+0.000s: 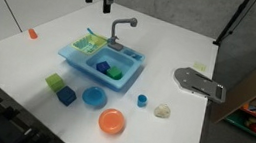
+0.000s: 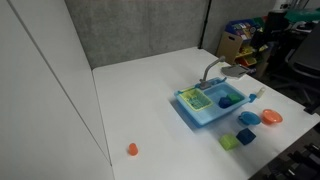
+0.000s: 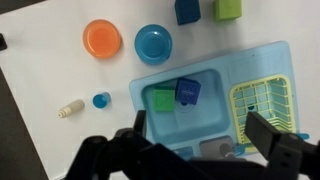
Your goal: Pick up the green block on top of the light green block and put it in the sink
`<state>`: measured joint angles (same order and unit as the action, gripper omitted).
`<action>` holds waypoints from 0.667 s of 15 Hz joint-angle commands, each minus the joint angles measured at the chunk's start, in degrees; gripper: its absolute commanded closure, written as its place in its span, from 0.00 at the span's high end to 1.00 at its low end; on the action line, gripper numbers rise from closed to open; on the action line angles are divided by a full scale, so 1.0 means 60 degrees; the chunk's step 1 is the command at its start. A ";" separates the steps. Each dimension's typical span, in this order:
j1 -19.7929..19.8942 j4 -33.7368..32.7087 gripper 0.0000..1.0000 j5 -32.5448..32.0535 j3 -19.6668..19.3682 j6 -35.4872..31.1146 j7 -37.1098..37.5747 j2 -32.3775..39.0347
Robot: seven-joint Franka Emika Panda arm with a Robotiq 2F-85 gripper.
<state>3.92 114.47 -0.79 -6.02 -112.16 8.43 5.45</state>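
Green plastic toy cube (image 3: 163, 99) already sits in the basin of the light blue plastic toy sink (image 3: 205, 62), mid-tabletop, right beside a dark blue cube (image 3: 188, 91). The pale lime-green plastic cube (image 3: 227, 8) has nothing on it, out toward a tabletop edge. The gripper (image 3: 195, 125) hangs above the sink, jaws wide apart, empty. Drop looks done to me, so next is probably just lifting clear of the grey faucet (image 1: 122, 28).

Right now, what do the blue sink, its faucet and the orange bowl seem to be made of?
The sink looks like moulded plastic: uniform light blue, smooth. Its faucet is plain grey, likely plastic too, though metal can't be excluded. The orange bowl seems smooth plastic, its bright colour even throughout.
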 commanded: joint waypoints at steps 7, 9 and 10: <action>-0.0077 0.1097 1.00 -0.0027 0.0345 0.1886 -0.1123 -0.2816; -0.0107 0.1298 1.00 -0.0031 0.0394 0.2057 -0.1469 -0.3353; -0.0113 0.1343 1.00 -0.0032 0.0398 0.2171 -0.1623 -0.3609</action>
<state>3.55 119.96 -0.78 -3.71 -100.67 1.85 -10.76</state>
